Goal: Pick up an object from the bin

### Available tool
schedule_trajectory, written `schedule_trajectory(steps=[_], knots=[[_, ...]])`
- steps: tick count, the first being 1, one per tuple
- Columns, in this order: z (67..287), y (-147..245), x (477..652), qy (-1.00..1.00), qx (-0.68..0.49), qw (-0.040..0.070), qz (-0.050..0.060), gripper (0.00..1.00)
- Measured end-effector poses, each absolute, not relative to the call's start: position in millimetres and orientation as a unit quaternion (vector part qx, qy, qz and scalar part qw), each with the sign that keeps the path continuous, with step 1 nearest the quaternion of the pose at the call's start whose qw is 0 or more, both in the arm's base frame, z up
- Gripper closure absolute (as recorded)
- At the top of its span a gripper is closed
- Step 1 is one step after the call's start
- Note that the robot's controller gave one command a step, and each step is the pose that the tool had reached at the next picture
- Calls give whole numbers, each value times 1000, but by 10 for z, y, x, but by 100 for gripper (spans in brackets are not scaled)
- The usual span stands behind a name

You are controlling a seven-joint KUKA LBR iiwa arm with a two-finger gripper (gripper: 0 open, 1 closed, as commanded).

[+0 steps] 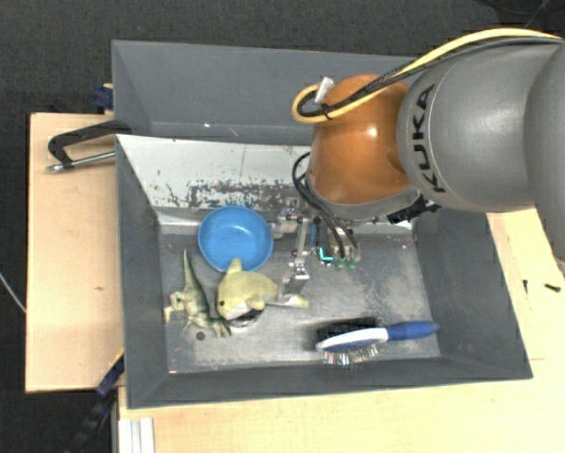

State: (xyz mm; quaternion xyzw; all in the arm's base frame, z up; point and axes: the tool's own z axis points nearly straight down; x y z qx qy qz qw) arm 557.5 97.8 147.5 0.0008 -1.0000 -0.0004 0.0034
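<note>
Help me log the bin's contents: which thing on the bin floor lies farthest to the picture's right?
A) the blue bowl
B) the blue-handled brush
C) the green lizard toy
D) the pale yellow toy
B: the blue-handled brush lies right of the blue bowl, the pale yellow toy and the green lizard toy, which all sit in the floor's left half.

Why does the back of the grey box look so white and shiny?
Camera view: light bounces off the bin's sloped metal back wall, making a pale glare with dark speckles along its lower edge; the robot's orange cover has a soft shine too; the blue bowl looks evenly lit, with no strong glare.
</note>
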Motion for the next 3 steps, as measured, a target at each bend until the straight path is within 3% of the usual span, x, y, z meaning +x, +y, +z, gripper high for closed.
schedule_trajectory(steps=[1,2,3], knots=[[788,1170,5265,-992,129,-3,-1,0],[827,1165,5297,-992,128,-7,-1,100],[2063,1324,5140,-994,113,-7,-2,100]])
